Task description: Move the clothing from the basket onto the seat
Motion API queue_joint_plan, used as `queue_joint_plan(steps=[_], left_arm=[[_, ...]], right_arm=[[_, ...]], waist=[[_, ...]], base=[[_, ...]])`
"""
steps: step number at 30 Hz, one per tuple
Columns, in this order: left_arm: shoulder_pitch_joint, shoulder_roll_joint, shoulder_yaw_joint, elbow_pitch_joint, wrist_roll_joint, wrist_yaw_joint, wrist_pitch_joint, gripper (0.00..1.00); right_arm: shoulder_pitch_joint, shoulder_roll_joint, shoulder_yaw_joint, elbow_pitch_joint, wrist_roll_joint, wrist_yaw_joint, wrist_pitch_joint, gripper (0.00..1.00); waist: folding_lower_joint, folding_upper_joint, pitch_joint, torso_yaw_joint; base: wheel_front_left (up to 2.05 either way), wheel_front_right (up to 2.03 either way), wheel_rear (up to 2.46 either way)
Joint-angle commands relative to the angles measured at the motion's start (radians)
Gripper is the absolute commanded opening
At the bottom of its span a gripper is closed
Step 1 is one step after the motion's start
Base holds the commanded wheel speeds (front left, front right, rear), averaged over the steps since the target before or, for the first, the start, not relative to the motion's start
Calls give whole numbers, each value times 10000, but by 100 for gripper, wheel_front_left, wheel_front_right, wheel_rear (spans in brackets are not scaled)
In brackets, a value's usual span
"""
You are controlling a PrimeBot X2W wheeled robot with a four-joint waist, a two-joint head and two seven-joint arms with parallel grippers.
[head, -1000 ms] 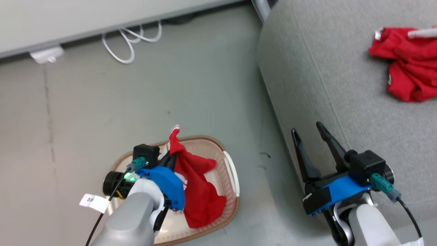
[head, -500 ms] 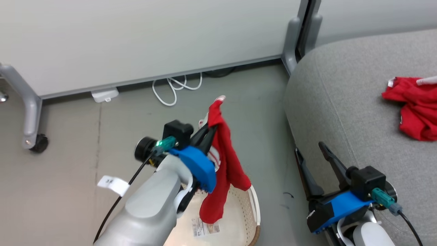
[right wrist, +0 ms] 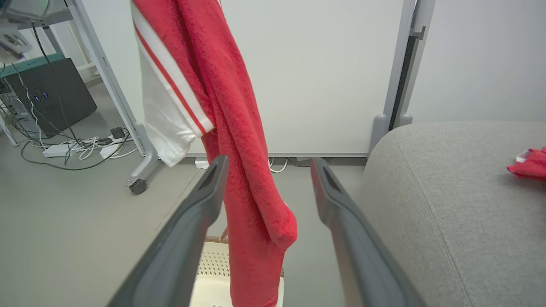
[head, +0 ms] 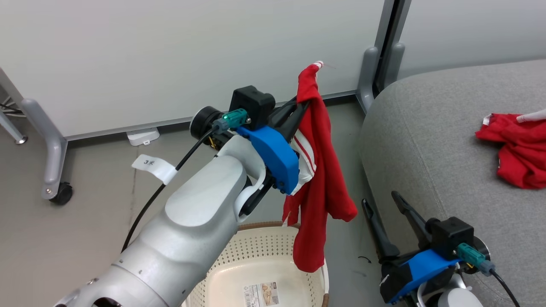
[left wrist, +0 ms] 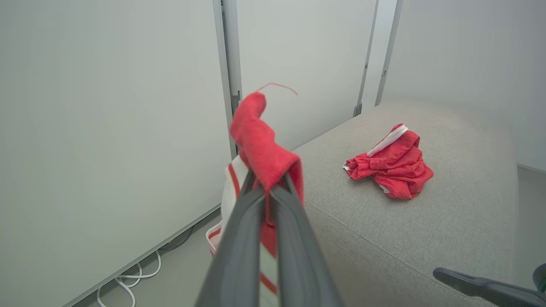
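A red sports garment with white stripes [head: 320,179] is clamped near its upper edge between the fingers of the left gripper [head: 300,107], which are closed tight on a bunched fold. A short tail of cloth stands above the pinch. The rest hangs in a long, loose drape. Its lowest hem is seen over the far rim of the cream laundry basket [head: 256,251], though whether it is clear of that rim cannot be told. No clothing is seen in the visible part of the basket. A second red garment [head: 518,153] lies crumpled on the grey sofa seat [head: 439,140], well back from its rounded edge.

The right gripper [head: 379,199] is held low, just beside the seat's side, with its fingers spread apart and nothing gripped.

The held garment is judged light, limp and not fragile, so it can be expected to swing and trail behind any sideways move. A pinch on a doubled fold, as here, is judged secure. The loose white sleeve panel could be dragged or snagged.

The seat's rounded edge lies between the garment and its goal, so the hanging hem would need to be carried above it. The partition post [head: 367,76] stands near the seat's far corner and should be avoided. Ample bare cushion is available in front of the second garment for setting this one down.
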Motion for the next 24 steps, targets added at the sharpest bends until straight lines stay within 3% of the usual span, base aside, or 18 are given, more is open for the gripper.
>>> queue_joint_plan(steps=[1, 13, 24], left_arm=[[-250, 2, -93, -108, -88, 107, 57, 0], [-581, 3, -882, -417, -911, 536, 171, 0], [-681, 3, -1443, -334, -1309, 645, -20, 0]], right_arm=[[178, -19, 44, -5, 50, 5, 34, 100], [-6, -19, 226, 39, -9, 5, 168, 100], [-1660, -19, 685, 957, -364, 5, 893, 100]], waist=[[1, -1, -34, -15], [1, -1, -59, -66], [1, -1, 145, -1]], base=[[0, 0, 0], [0, 0, 0], [0, 0, 0]])
